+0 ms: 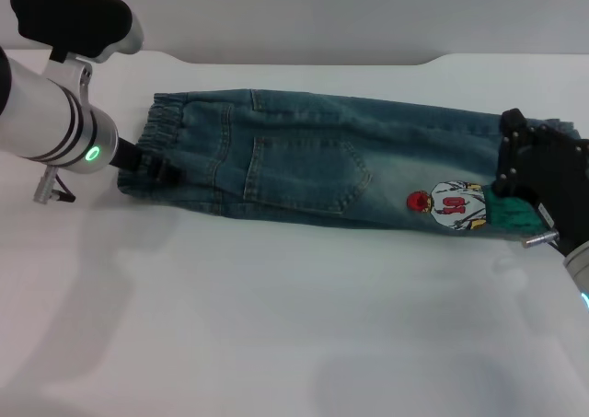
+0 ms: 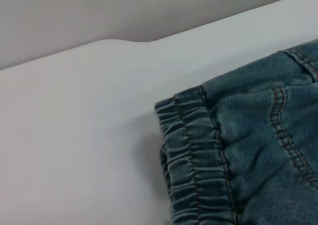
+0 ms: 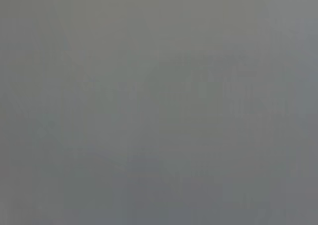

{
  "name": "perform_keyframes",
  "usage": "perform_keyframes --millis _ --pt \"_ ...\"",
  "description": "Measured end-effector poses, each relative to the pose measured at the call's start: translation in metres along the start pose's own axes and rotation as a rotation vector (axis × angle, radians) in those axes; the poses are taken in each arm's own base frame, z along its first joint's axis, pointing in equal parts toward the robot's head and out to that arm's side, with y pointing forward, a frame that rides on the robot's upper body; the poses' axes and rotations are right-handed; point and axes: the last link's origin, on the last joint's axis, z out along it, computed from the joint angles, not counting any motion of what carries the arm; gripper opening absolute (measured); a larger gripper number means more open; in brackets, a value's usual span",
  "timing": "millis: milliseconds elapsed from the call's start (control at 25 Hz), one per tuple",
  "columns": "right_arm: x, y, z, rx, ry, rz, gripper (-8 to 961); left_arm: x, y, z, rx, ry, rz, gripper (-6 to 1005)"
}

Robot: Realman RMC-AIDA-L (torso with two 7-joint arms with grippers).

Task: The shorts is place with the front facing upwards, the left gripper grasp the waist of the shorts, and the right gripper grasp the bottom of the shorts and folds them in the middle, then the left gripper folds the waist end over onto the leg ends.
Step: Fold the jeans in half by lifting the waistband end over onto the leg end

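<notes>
Shorts (image 1: 322,164) in faded blue denim lie stretched across the white table (image 1: 276,325) in front of you, already folded lengthwise so one leg lies on the other, with a patch pocket (image 1: 308,173) facing up. The waist (image 1: 156,145), a crinkled elastic band, points to your left; the bottom of the shorts (image 1: 511,219) points to your right, just past the cartoon basketball-player print (image 1: 451,203).

Your left gripper (image 1: 152,167) sits low at the near corner of the waist, its black tips touching the gathered band. You cannot tell from the head view whether its jaws are clamped on the cloth or merely resting against it. The left wrist view shows only the ruched band (image 2: 191,155) and the denim beside it lying on the table, with no fingers in sight.

Your right gripper (image 1: 515,182) covers the leg hems at the far right, its blocky black body hiding the fingertips, so the state of its jaws cannot be told either. The right wrist view is a blank grey field and shows you nothing.
</notes>
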Motion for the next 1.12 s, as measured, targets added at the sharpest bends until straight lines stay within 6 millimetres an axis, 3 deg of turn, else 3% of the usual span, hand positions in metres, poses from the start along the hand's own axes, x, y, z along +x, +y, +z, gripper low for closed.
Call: perform_keyframes --millis 1120 --pt "-0.0051 0.0023 0.0050 -0.008 -0.013 0.003 -2 0.0003 -0.0021 0.0058 0.004 -0.032 0.002 844"
